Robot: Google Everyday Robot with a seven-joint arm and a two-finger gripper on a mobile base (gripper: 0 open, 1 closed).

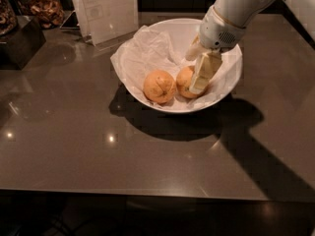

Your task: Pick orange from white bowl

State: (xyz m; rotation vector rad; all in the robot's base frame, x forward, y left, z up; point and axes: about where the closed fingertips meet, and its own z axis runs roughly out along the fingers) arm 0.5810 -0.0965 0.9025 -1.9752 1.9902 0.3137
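Observation:
The white bowl (231,77) stands on the dark table and is lined with crumpled white paper. Two oranges lie in it. The orange (184,80) is the right one, smooth-skinned, its right side hidden behind a gripper finger. The left orange (159,86) has dark lines on its skin. My gripper (193,73) reaches into the bowl from the upper right. Its fingers are apart: the near finger (204,72) lies across the front right of the orange, the far finger (194,49) is behind it.
A white upright card holder (106,9) stands behind the bowl at the left. A dark box (19,41) and a jar of snacks (42,4) are at the far left. The table's front edge (147,193) runs across the bottom.

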